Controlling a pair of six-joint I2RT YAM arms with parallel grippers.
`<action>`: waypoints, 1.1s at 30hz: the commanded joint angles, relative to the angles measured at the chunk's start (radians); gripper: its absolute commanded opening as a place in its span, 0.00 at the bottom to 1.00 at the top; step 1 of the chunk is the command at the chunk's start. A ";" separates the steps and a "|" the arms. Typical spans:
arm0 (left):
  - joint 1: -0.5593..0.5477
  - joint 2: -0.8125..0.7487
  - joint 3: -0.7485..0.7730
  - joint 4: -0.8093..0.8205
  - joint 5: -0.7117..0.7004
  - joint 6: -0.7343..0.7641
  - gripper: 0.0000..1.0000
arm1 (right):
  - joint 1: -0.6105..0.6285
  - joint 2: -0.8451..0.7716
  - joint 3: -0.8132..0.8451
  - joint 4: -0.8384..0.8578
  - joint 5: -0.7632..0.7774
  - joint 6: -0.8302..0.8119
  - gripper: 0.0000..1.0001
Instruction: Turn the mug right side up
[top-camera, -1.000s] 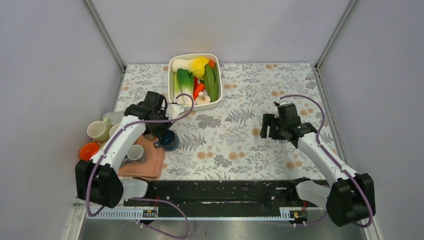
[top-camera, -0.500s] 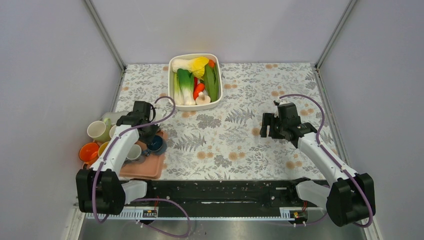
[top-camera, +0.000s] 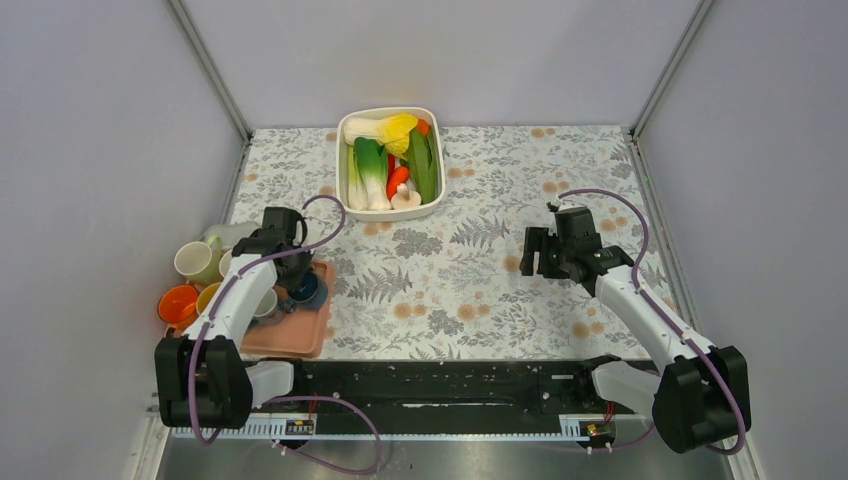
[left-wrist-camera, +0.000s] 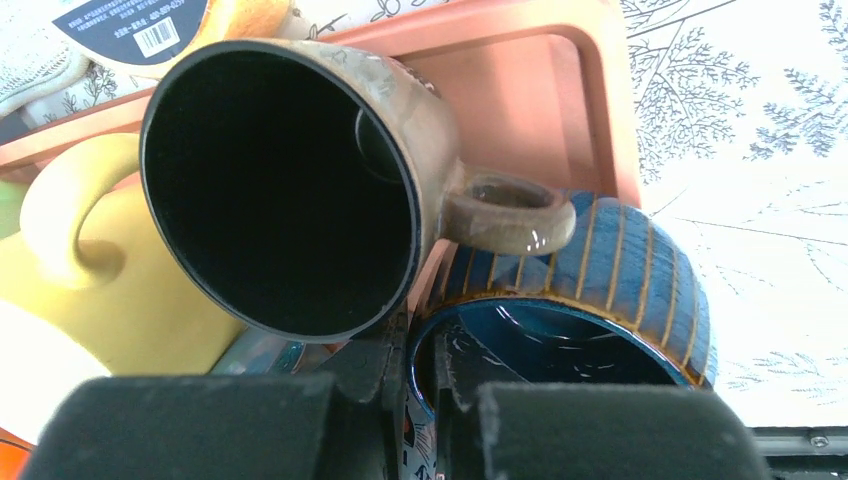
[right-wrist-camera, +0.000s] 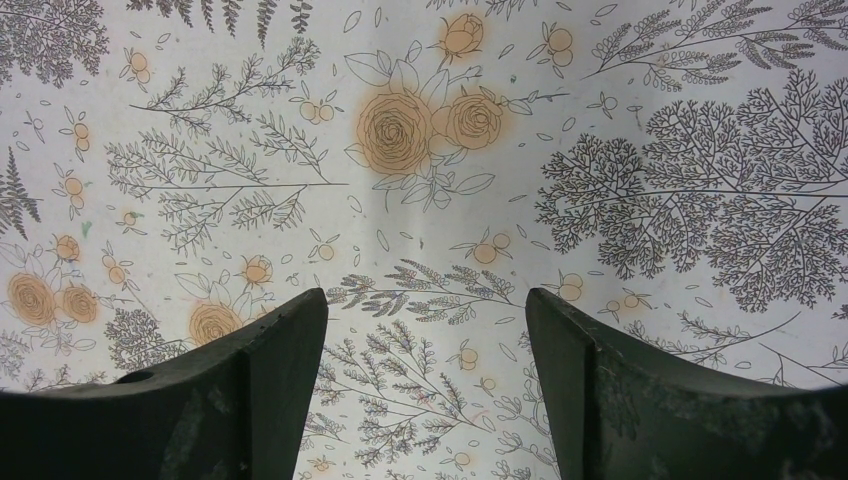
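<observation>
Risks first.
- Knock against the brown glazed ceramic mug, standing upright with its handle touching the blue mug's wall. Any swing toward the tray's middle likely to tip it or wedge the two together.
- Slip: only a thin pinch on a glossy rim, so liable to pivot between the pads under a quick lift or twist.
- Bad seat: if let go on the raised lip of the salmon plastic tray, likely to rock or tip onto the floral tablecloth. Cannot tell whether the base rests flat.
- Pale yellow mug crowding the left side; little room there.

Position.
- Dark-blue striped ceramic mug at the tray's right edge, near its far right corner. Mouth facing up toward the wrist camera, slightly tilted; by the look of it, close to right side up.
- Left gripper closed on the left rim, one finger inside the bowl, the other outside against the wall.
- Right gripper spread wide, empty, over bare cloth toward the table's right edge, well apart.
</observation>
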 joint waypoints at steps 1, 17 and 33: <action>0.022 -0.004 -0.033 0.040 -0.071 0.035 0.00 | 0.000 -0.002 0.005 0.026 -0.010 -0.005 0.81; 0.020 -0.010 0.036 -0.052 -0.088 0.106 0.00 | -0.001 0.038 0.039 0.026 -0.019 -0.015 0.81; 0.020 -0.014 -0.023 -0.011 0.031 0.010 0.00 | -0.001 0.042 0.029 0.026 -0.020 -0.018 0.81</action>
